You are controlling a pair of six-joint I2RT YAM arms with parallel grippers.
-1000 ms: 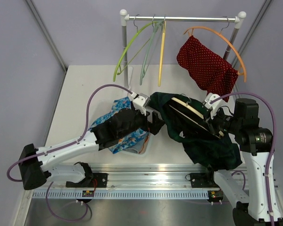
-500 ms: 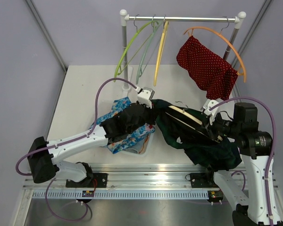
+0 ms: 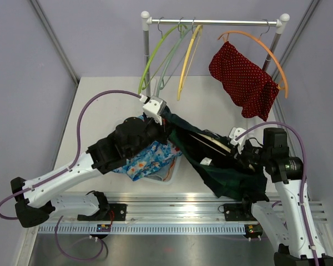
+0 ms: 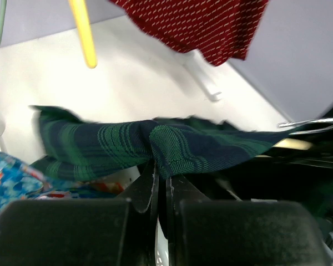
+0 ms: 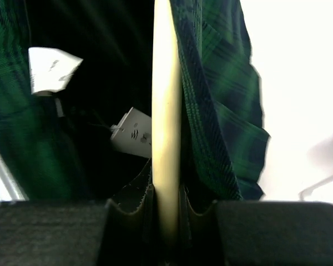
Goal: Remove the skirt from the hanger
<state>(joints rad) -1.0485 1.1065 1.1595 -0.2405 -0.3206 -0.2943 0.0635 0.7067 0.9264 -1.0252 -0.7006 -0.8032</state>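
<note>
Two grippers share the load. The skirt (image 3: 225, 169) is stretched over the table's (image 3: 100, 105) near right part, its long axis slanting from the centre toward the near right corner. The left gripper (image 4: 161, 177), its arm reaching slantwise from the near left corner, is clenched on the skirt's edge. The right gripper (image 5: 166, 202), forearm pointing left, clamps the hanger (image 5: 165, 100).

White arms (image 3: 61, 177) carry black joints (image 3: 116, 147), black fingers (image 4: 141, 194) and looping purple cables (image 3: 91, 102).

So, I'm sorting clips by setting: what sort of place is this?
Probably a robot test booth, not a home: bare grey walls, and a small clothes rail standing on a white table.
</note>
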